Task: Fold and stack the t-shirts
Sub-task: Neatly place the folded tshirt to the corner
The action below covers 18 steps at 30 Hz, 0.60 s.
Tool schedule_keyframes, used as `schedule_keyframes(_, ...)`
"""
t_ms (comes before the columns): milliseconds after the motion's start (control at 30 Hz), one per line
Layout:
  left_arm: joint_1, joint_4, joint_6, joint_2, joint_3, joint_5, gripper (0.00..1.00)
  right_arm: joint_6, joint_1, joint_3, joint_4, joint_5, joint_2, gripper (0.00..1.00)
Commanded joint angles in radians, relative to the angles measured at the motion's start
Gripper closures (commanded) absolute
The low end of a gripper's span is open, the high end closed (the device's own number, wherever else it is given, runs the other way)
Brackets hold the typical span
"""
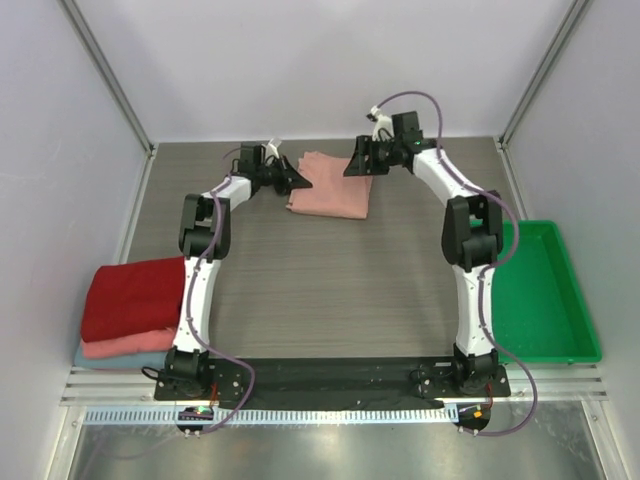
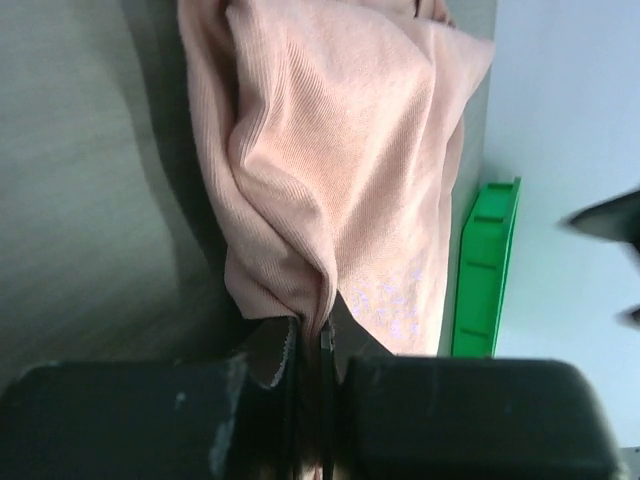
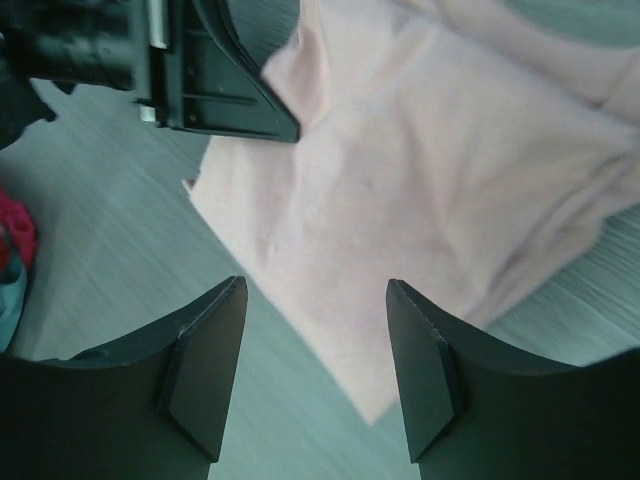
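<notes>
Far back on the grey table lies the dusty-pink t-shirt, its left edge clamped in the left gripper, while the right gripper hangs open above it and probably must grip next.

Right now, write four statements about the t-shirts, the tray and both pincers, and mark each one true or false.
1. The left pincer is shut on an edge of the pink t-shirt. True.
2. The right pincer is clamped on that same shirt. False: its jaws stand open above it and hold nothing.
3. The green tray holds the folded shirts. False: the stack of folded t-shirts lies on the table at the left, beside the left arm.
4. The dark red t-shirt is the top one of that stack. True.
</notes>
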Motion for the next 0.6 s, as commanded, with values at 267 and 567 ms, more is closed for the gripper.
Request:
schedule_keyframes(267, 0.005, -0.413, 0.157, -0.429, -0.501, -0.016, 1.0, -0.227, -0.091, -0.258, -0.108, -0.021, -0.422, 0.36)
schedule_keyframes(567, 0.012, -0.75, 0.448, -0.908, -0.828, -0.272, 1.0, -0.279, -0.11, -0.344, -0.108, -0.107, -0.51, 0.37)
